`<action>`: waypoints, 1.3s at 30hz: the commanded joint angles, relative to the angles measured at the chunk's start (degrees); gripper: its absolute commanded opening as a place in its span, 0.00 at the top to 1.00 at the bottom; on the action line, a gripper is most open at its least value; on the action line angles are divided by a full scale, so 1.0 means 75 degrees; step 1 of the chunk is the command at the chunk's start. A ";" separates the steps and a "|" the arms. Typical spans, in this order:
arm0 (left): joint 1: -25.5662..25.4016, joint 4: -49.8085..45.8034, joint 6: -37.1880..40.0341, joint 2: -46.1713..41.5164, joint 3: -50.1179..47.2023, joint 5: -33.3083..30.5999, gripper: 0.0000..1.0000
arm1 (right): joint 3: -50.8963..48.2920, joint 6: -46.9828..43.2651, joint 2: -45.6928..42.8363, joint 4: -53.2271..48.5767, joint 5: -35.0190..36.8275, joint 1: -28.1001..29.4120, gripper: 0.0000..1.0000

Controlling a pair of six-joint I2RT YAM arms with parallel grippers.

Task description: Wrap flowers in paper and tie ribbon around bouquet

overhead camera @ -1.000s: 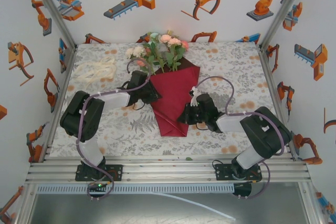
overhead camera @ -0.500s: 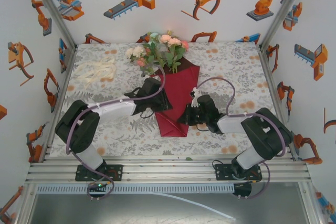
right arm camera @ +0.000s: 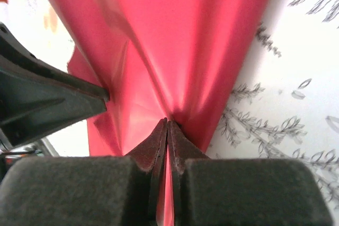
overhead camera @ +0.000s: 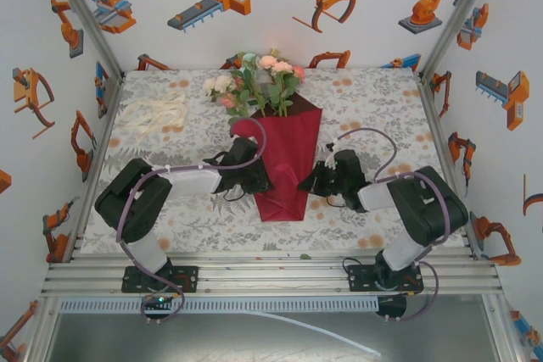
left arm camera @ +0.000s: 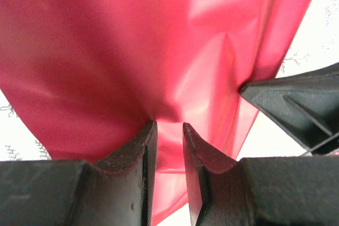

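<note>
The flowers (overhead camera: 259, 80), pink, peach and white roses, lie at the back of the table with their stems inside the dark red paper (overhead camera: 287, 154), which is folded into a cone pointing toward me. My left gripper (overhead camera: 260, 179) is at the cone's lower left edge. Up close, its jaws (left arm camera: 169, 125) stand a narrow gap apart with a fold of paper (left arm camera: 132, 41) running between them. My right gripper (overhead camera: 310, 182) is at the cone's lower right edge and is shut on the paper (right arm camera: 175, 35), pinching a thin fold (right arm camera: 167, 121). The cream ribbon (overhead camera: 157, 114) lies heaped at the back left.
The floral tablecloth (overhead camera: 382, 99) covers the table, with bare room to the right of the bouquet and in front of it. An aluminium rail (overhead camera: 271, 273) runs along the near edge by the arm bases. Printed walls close in the left, right and back.
My left gripper has moved nearer and rightward along the cone, folding the left flap over, so the cone is narrower. Its jaws have narrowed. My right gripper has shut on the right edge.
</note>
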 commanded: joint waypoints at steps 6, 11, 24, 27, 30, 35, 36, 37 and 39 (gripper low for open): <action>-0.0004 -0.0202 0.0139 0.0114 -0.0181 -0.0026 0.70 | 0.0886 0.0289 0.1139 0.0644 -0.0137 -0.0855 0.92; 0.0008 -0.0192 0.0157 0.0102 -0.0198 -0.0067 0.70 | 0.1480 0.0371 0.1486 0.0638 -0.0412 -0.1053 0.92; -0.0022 -0.0017 0.0892 -0.0296 0.0237 0.0272 0.61 | -0.0113 0.0512 0.0560 0.0849 0.0041 -0.0178 0.92; -0.0238 0.0078 0.1140 -0.0290 0.0502 0.0641 0.59 | -0.0290 0.0842 0.0362 0.0870 0.0511 0.0157 0.92; -0.0468 0.0057 0.1000 -0.0179 0.0633 0.0788 0.58 | -0.0457 0.1130 0.0229 0.0966 0.0856 0.0234 0.92; -0.0805 -0.0095 0.0820 0.0180 0.0506 0.0811 0.59 | -0.0585 0.1243 0.0048 0.0956 0.0993 0.0236 0.92; -0.0859 -0.0102 0.0793 0.0308 0.0447 0.0831 0.59 | -0.0554 0.1257 0.0015 0.0960 0.0943 0.0235 0.92; -0.0913 -0.0058 0.0781 0.0426 0.0379 0.0848 0.60 | -0.0509 0.1275 -0.0018 0.0955 0.0882 0.0236 0.91; -0.0969 0.0048 0.0703 0.0663 0.0245 0.0904 0.61 | -0.0374 0.1345 -0.0060 0.0943 0.0813 0.0245 0.90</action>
